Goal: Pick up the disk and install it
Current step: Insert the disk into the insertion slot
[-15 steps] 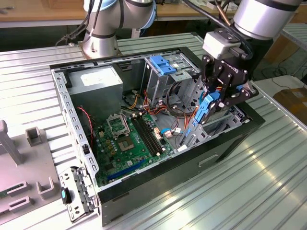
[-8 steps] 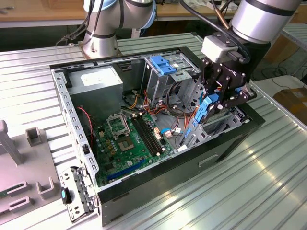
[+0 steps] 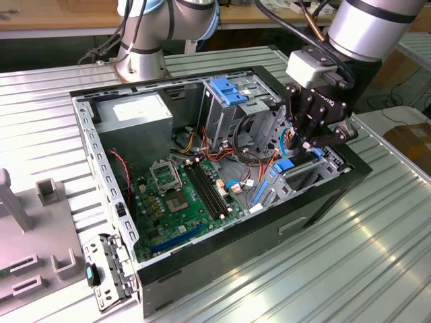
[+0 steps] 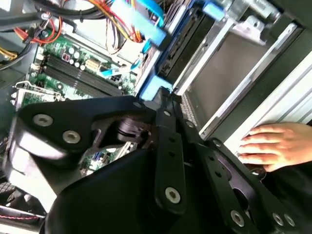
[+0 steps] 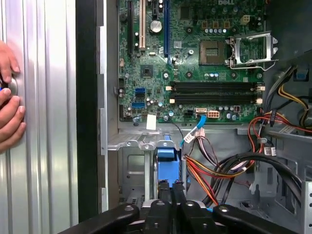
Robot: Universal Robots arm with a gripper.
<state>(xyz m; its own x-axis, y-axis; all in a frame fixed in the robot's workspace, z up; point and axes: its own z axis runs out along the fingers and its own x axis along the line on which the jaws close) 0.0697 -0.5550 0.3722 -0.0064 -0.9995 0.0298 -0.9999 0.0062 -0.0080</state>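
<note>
The disk [image 3: 286, 166] stands on edge in the drive bay at the open computer case's end on the exterior view's right, its blue rails showing between the metal bay walls. In the first wrist view I see its blue edge [image 5: 165, 155] just beyond my fingertips. My gripper [image 3: 301, 145] hangs right over it, fingers drawn together just above its blue rail [image 4: 153, 58]. In both wrist views the gripper [image 4: 163, 100] [image 5: 170, 187] has its black fingers meeting at that blue plastic.
The motherboard [image 3: 182, 195] lies on the case floor, and orange and red cables [image 5: 229, 165] run beside the bay. A tall metal cage with a blue bracket [image 3: 229, 91] stands behind. A person's hand [image 4: 273, 146] [image 5: 7, 97] rests on the ribbed table [image 3: 363, 269] beside the case.
</note>
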